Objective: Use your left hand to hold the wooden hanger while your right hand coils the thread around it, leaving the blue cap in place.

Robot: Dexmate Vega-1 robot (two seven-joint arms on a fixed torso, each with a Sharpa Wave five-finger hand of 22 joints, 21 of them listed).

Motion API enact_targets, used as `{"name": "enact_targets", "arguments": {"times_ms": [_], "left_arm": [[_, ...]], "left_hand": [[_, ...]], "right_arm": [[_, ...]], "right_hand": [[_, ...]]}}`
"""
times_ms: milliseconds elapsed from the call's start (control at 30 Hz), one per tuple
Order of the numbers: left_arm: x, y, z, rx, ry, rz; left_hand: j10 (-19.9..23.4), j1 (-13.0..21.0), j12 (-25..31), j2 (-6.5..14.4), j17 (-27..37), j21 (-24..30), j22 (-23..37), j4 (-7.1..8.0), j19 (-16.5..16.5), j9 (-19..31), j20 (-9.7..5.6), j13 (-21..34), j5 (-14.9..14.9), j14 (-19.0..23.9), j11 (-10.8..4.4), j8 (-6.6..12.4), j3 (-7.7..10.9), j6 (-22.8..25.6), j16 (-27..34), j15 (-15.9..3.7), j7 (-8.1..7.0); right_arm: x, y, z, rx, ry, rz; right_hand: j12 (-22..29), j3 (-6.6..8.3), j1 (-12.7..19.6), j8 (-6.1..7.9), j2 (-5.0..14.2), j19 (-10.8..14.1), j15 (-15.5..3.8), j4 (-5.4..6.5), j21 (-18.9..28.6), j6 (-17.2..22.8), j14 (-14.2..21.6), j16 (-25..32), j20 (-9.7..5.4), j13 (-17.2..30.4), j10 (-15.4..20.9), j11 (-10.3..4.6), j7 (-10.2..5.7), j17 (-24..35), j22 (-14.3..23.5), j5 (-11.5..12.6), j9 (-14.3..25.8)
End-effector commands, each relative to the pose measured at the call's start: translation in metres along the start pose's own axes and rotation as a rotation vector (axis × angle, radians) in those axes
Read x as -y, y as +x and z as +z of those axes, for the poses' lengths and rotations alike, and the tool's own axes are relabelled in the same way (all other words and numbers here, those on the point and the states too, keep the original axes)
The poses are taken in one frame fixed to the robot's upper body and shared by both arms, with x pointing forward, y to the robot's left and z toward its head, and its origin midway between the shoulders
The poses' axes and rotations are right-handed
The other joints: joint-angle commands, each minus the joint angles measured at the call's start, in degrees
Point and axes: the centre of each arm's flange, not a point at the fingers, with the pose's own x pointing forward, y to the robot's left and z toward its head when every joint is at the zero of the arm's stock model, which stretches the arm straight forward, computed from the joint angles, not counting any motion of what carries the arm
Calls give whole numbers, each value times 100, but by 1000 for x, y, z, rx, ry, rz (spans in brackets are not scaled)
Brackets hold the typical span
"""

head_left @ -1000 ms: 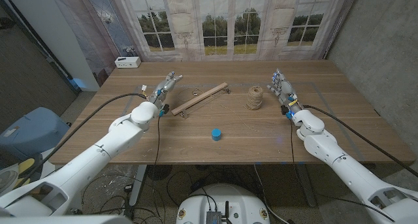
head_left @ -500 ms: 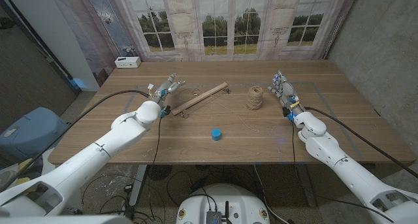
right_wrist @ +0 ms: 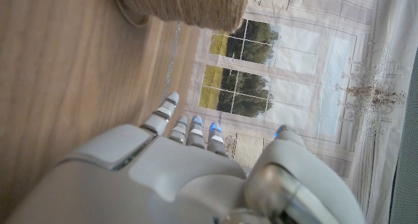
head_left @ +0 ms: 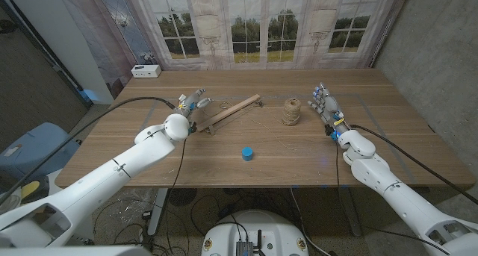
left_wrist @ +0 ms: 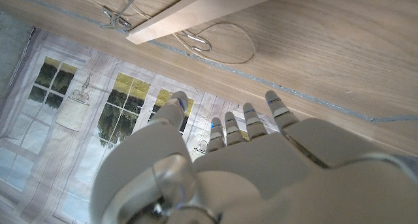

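Head camera looks down over the table (head_left: 299, 155); wrist cameras sit close, seemingly inverted, facing the window backdrop (left_wrist: 98, 100).

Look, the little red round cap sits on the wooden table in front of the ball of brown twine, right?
Not quite: the little round cap is blue, not red, as the head view shows. It does sit on the wooden table, in front of the ball of brown twine.

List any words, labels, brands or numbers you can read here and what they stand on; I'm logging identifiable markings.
None can be read.
White box at the table's far left corner: dark marks on its front, too small to read.
Blue cap, twine spool, wooden hanger: no visible text.
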Motion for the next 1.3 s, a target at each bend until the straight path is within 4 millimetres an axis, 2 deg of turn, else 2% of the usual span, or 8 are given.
{"name": "enact_targets", "arguments": {"times_ms": [33, 167, 267, 433, 533, 633, 800, 1300], "left_arm": [[11, -17, 42, -13, 209, 37], [13, -18, 48, -36, 268, 44], [15, -19, 51, -48, 292, 46], [18, -21, 57, -73, 348, 61], [20, -21, 60, -78, 373, 74], [21, -21, 62, -94, 385, 79], [23, -19, 64, -119, 384, 35], [36, -13, 71, -166, 409, -34]], "left_hand": [[363, 109, 124, -55, 30, 89, 14, -6, 201, 39, -2, 44, -36, 341, -46, 107, 28, 447, 79, -96, 38], [879, 156, 273, -147, 46, 220, 16, -58, 553, 62, -20, 97, -57, 906, -88, 176, -29, 890, 213, -287, 105], [1102, 183, 336, -184, 67, 287, 18, -87, 727, 74, -50, 138, -69, 1211, -133, 229, -81, 1164, 297, -340, 48], [1309, 251, 394, -295, 85, 343, 20, -170, 873, 81, -62, 174, -82, 1405, -201, 256, -181, 1368, 356, -451, 10], [1477, 444, 448, -403, 96, 435, 17, -285, 1121, 85, -47, 204, -70, 1582, -297, 278, -244, 1569, 402, -566, -53], [1576, 625, 479, -465, 98, 495, 11, -329, 1289, 84, -82, 219, -61, 1729, -314, 286, -271, 1690, 437, -598, -61], [1641, 732, 494, -519, 107, 557, 5, -321, 1462, 84, -65, 231, -64, 1796, -321, 283, -320, 1768, 455, -602, -57], [1533, 823, 413, -540, 141, 521, 0, -244, 1393, 81, -21, 252, -63, 1644, -299, 168, -461, 1667, 404, -569, -66]], "right_arm": [[3, -4, 1, -1, 8, 10], [4, -5, 1, -4, 8, 10], [5, -6, 1, -5, 8, 10], [8, -6, 1, -5, 10, 11], [9, -7, 0, -6, 11, 11], [11, -7, -1, -7, 13, 11], [14, -8, -2, -11, 14, 10], [22, -7, -1, -11, 14, 18]], "right_hand": [[43, 27, 37, 24, -4, 50, 14, -4, 46, 57, 54, 60, 4, 32, 71, 29, 1, 32, 17, 1, 29], [49, 32, 40, 25, -2, 54, 22, -6, 46, 69, 72, 65, 12, 33, 95, 34, -9, 32, 17, -1, 29], [54, 36, 42, 27, 0, 56, 24, -7, 46, 80, 82, 66, 16, 33, 117, 43, -9, 32, 17, -3, 29], [55, 39, 42, 25, 1, 63, 27, -7, 48, 84, 98, 70, 24, 34, 131, 41, -16, 33, 18, -6, 29], [59, 41, 41, 28, 3, 70, 30, -7, 49, 99, 107, 71, 33, 34, 151, 55, -17, 33, 18, -8, 30], [68, 44, 41, 27, 4, 71, 31, -7, 49, 101, 116, 73, 38, 35, 182, 62, -16, 34, 18, -10, 30], [69, 47, 41, 31, 5, 81, 31, -7, 51, 120, 126, 73, 33, 36, 197, 75, -7, 34, 18, -13, 30], [73, 54, 37, 38, 3, 84, 39, -6, 47, 170, 141, 69, 43, 38, 249, 78, -20, 36, 18, -21, 31]]}}
